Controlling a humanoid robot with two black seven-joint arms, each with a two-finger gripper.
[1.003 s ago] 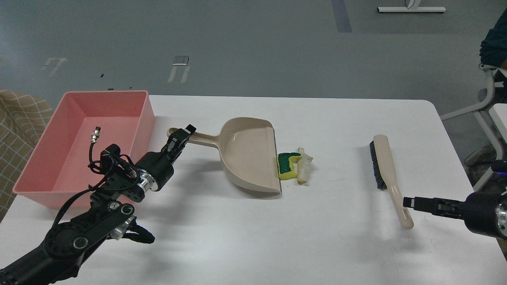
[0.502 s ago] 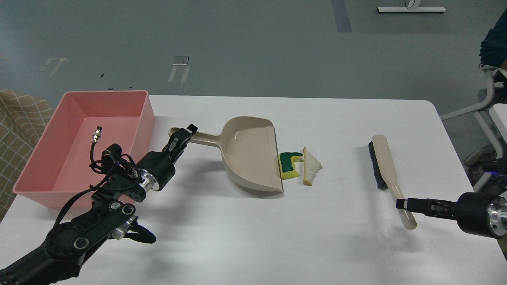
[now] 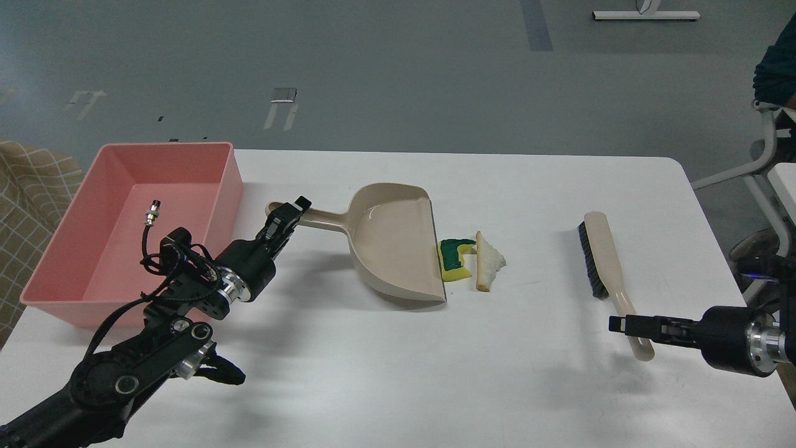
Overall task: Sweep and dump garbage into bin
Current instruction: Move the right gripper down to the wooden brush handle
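Note:
The pink bin (image 3: 231, 186) stands at the table's back left. The yellow sponge piece with green top (image 3: 455, 260) lies against the lip of the beige dustpan (image 3: 395, 242). The white bread wedge (image 3: 490, 261) lies flat just right of the sponge. My left gripper (image 3: 289, 213) is closed around the end of the dustpan's long handle. My right gripper (image 3: 617, 323) reaches in from the right, pointing steeply down, and crosses the handle end of the beige brush (image 3: 600, 255). Its fingers are seen side-on and cannot be told apart.
The white table (image 3: 528, 386) has its rounded far right corner near a chair frame (image 3: 766, 162). A checked fabric (image 3: 31, 180) sits left of the bin. The brush lies lengthwise at the right, bristles facing left.
My right gripper has moved left across the brush's handle end. The dustpan shifted slightly, and the bread wedge went from leaning by the sponge to lying flat, a little to the right.

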